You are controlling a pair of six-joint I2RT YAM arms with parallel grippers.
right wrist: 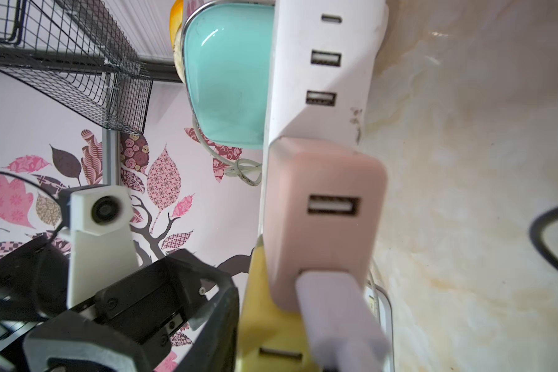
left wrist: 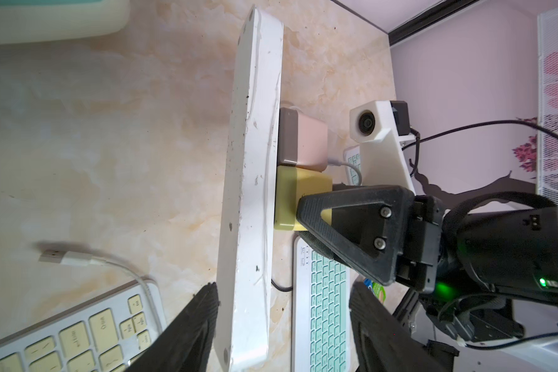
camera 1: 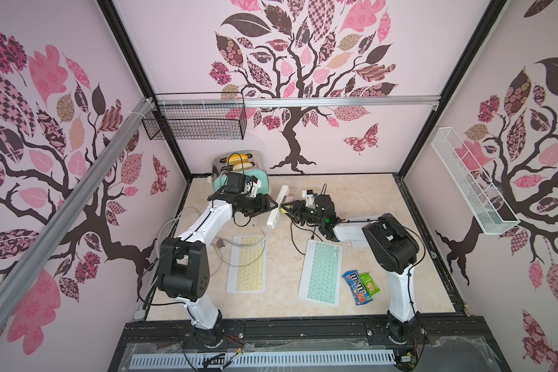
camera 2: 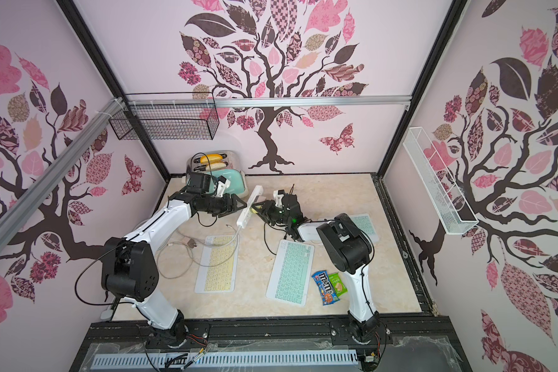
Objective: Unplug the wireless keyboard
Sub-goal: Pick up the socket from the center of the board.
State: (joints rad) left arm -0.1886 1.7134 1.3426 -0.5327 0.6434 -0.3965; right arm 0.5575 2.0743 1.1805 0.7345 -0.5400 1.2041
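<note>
Two arms, unplugging step in hand. Right fingers (left wrist: 306, 212) clamped on smooth yellow plastic charger cube (left wrist: 290, 199), seated in scuffed white plastic power strip (left wrist: 252, 180). Left fingers (camera 1: 272, 203) apart, either side of that strip, not gripping. Flat pale-yellow wireless keyboard (camera 1: 247, 262) lies on marbled tabletop (camera 1: 281, 290) nearer robot base than left fingers, with loose white USB plug (left wrist: 50, 257) beside it. Next, probably: brace strip, draw cube straight out.

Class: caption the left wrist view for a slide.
Right gripper grips the yellow charger plugged into the white power strip.
</note>
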